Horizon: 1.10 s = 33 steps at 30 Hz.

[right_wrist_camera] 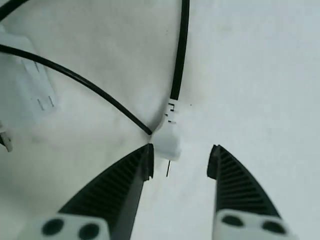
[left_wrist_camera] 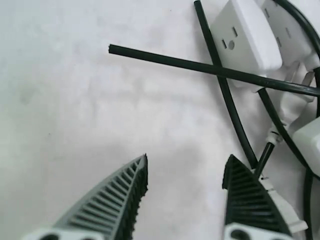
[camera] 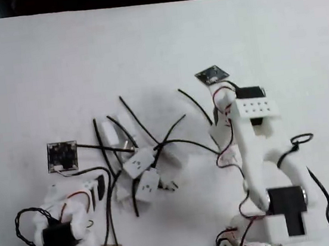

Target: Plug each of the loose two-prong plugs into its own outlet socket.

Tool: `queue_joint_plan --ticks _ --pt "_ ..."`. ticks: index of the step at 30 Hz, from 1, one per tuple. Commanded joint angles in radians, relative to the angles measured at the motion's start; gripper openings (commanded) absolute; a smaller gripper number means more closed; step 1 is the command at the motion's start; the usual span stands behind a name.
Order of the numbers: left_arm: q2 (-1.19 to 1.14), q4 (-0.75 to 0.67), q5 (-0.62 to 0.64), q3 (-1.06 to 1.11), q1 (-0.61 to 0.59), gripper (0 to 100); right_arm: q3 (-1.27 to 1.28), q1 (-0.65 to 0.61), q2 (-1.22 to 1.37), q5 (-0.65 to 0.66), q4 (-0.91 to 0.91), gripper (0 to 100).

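Note:
Several white outlet sockets [camera: 138, 161] and white two-prong plugs on black cords lie tangled at the table's middle. My right gripper [right_wrist_camera: 181, 157] is open, low over the table, straddling a small white plug [right_wrist_camera: 167, 138] whose prong points toward the wrist; the plug sits nearer one finger [right_wrist_camera: 131, 175]. In the high view this gripper [camera: 220, 133] is right of the cluster. My left gripper [left_wrist_camera: 185, 175] is open with nothing between its fingers. One finger [left_wrist_camera: 245, 192] lies over a white plug [left_wrist_camera: 282, 210], and a socket [left_wrist_camera: 245, 35] is farther off. From above, the left gripper [camera: 98, 188] is at the cluster's left edge.
Loose black cords [camera: 176, 141] cross between the outlets and both grippers. A white socket [right_wrist_camera: 35, 85] lies to the left of the right gripper. A long cord [left_wrist_camera: 210, 67] crosses in front of the left gripper. The table's far half [camera: 143, 47] is bare white surface.

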<state>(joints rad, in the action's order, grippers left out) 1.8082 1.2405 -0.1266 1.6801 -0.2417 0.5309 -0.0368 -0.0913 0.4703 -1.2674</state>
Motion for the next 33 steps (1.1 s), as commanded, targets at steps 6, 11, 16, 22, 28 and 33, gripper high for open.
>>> queue_joint_plan --ticks 6,11,16,22,28,33 --pt "0.013 -0.023 0.002 -0.005 -0.015 25 -0.078 0.010 0.140 -0.011 -0.022 18.3" --pt "0.013 -0.023 0.002 -0.005 -0.015 25 -0.083 0.010 0.199 -0.014 -0.016 18.3" --pt "0.013 -0.023 0.002 -0.005 -0.015 25 -0.107 0.012 0.239 -0.017 -0.021 18.3" --pt "0.013 -0.023 0.002 -0.005 -0.015 25 -0.181 0.053 0.185 -0.017 -0.107 18.3" --pt "0.013 -0.023 0.002 -0.005 -0.015 25 -0.201 0.074 0.153 -0.011 -0.136 18.3" --pt "0.013 -0.023 0.002 -0.005 -0.015 25 -0.201 0.067 0.236 -0.011 -0.117 18.3"
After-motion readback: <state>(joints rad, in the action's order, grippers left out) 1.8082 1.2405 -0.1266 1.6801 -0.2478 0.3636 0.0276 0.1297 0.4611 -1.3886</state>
